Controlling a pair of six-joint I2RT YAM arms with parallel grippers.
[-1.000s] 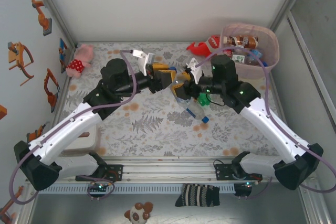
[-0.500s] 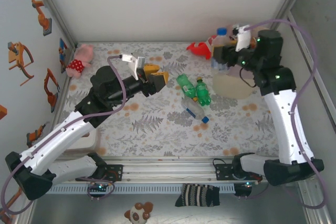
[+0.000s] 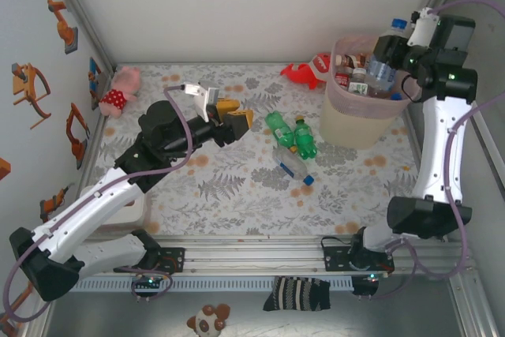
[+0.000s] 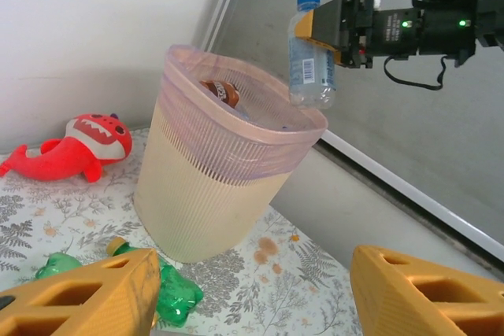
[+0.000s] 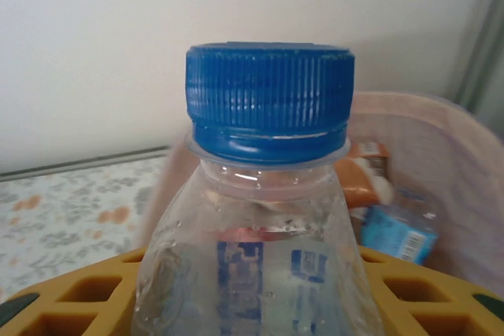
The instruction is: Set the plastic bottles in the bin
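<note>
My right gripper [image 3: 398,57] is shut on a clear plastic bottle [image 3: 383,65] with a blue cap, holding it upright above the right rim of the bin [image 3: 355,124]. In the left wrist view the held bottle [image 4: 311,57] hangs over the far rim of the bin [image 4: 205,186]. The right wrist view has the bottle [image 5: 264,265] between the yellow fingers [image 5: 71,300]. Several bottles lie inside the bin. Two green bottles [image 3: 278,126] [image 3: 304,139] and a clear bottle [image 3: 293,167] lie on the table. My left gripper [image 3: 237,120] is open and holds nothing, left of the green bottles.
A red toy [image 3: 304,73] lies against the back wall left of the bin, and a pink plush [image 3: 122,88] sits in the far left corner. The enclosure's right wall runs close behind the bin.
The right arm has carried the clear bottle from the table's middle up and to the right, over the bin. The left arm has barely moved, its jaws a little wider.
</note>
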